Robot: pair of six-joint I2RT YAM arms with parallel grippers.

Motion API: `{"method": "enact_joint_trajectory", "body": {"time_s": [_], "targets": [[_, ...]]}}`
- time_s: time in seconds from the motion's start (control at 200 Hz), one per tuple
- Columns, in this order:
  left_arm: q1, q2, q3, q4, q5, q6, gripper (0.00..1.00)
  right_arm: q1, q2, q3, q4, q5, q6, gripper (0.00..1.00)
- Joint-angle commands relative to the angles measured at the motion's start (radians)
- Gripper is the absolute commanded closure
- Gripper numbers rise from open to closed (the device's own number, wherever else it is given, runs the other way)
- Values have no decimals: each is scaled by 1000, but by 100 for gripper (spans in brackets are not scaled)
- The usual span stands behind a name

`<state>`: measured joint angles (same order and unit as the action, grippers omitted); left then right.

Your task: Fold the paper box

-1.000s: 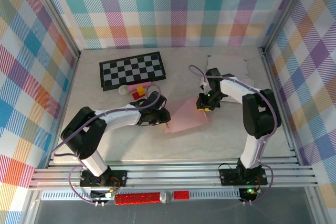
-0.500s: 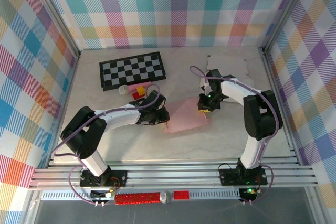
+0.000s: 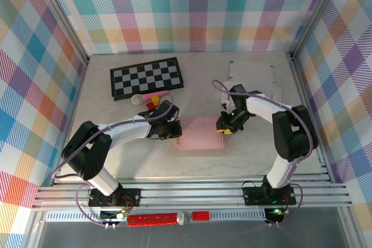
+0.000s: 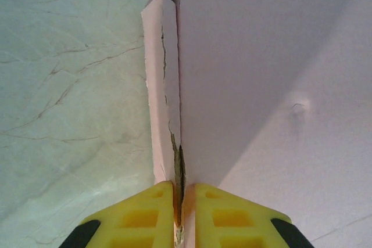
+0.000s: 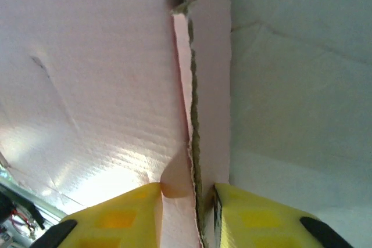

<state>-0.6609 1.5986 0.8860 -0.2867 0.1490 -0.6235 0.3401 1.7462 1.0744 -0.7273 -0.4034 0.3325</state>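
The pink paper box (image 3: 200,133) lies flat in the middle of the table. My left gripper (image 3: 174,130) is at its left edge. In the left wrist view the left gripper (image 4: 184,201) is shut on the box's raised left wall (image 4: 163,85), whose torn cardboard edge is pinched between the yellow fingers. My right gripper (image 3: 224,129) is at the box's right edge. In the right wrist view the right gripper (image 5: 187,201) stands partly open astride the folded right wall (image 5: 209,74), with the doubled flap loose between its fingers.
A black-and-white chessboard (image 3: 147,77) lies at the back left. Small pink, yellow and red pieces (image 3: 148,100) sit just in front of it, close to my left arm. A crumpled white sheet (image 3: 253,74) lies at the back right. Metal frame posts edge the table.
The box has turned from a skewed lie to square with the table and shifted slightly left and nearer. Both grippers moved with it. The right jaws are as wide as before; the left ones closed tighter.
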Motion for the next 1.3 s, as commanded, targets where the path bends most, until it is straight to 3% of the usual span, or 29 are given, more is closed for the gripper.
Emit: {"method": "enact_joint_trajectory", "body": {"time_s": [0.0,0.15,0.505,0.93,1.295], "targets": [[16,-13,-31,-33,36,50,89,4,-50,4,-15,-65,-9,61],[19,4,-13,-47,41,82,92,-29,-70,5,7,-66,-20,46],[21,4,14,-65,41,82,92,-101,-76,13,55,-123,20,41],[35,4,13,-33,81,61,95,-136,-82,-144,224,-189,88,36],[136,-26,-86,110,204,47,100,-174,-76,-205,339,-335,120,28]]}}
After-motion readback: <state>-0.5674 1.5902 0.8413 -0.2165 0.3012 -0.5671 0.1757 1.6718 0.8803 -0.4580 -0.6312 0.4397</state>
